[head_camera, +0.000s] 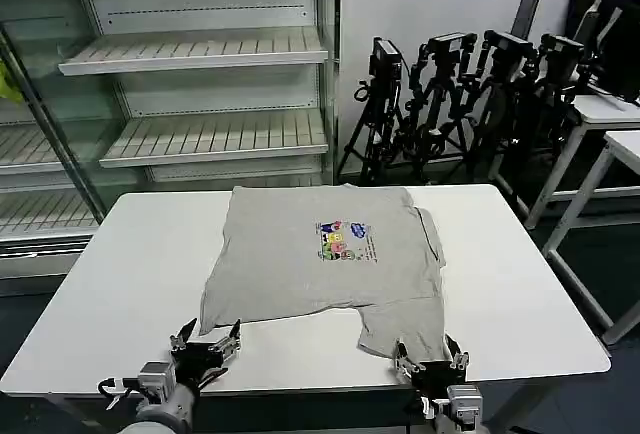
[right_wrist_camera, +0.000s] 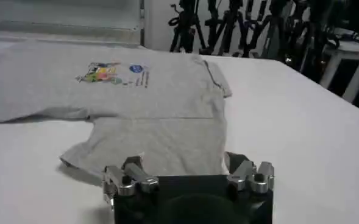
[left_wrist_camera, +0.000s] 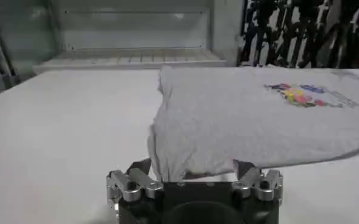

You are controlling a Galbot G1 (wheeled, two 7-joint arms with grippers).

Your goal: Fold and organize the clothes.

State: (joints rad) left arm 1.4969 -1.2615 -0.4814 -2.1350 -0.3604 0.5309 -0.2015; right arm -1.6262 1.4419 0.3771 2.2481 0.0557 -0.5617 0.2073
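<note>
On the white table: the T-shirt (head_camera: 325, 259) lies flat and partly folded, print up, its neck side towards the robot's right and its hem side towards the left, one sleeve (head_camera: 405, 326) sticking out towards the near edge.
Long axis: the shirt runs roughly left to right across the table (head_camera: 120, 274), so the two near corners fall one before each arm.
Left gripper (head_camera: 206, 342): fingers spread, holding nothing, low at the near edge, just short of the shirt's near left corner (head_camera: 208, 322).
Right gripper (head_camera: 430, 361): fingers likewise spread and empty, just in front of the sleeve's end.
Key relation: cloth lies straight ahead of both grippers, away from the robot; each arm is nearer its own corner, so neither need cross over.
Left wrist view adds: the corner (left_wrist_camera: 167, 164) is slightly lifted and doubled, lying between the spread fingers (left_wrist_camera: 139, 176).
Right wrist view adds: the sleeve hem (right_wrist_camera: 161, 152) is lifted off the table, its edge reaching the gripper (right_wrist_camera: 188, 179).
Head view adds: the whole outline, and the shelving (head_camera: 200, 84) and tripods (head_camera: 450, 94) behind, well apart from the work.
</note>
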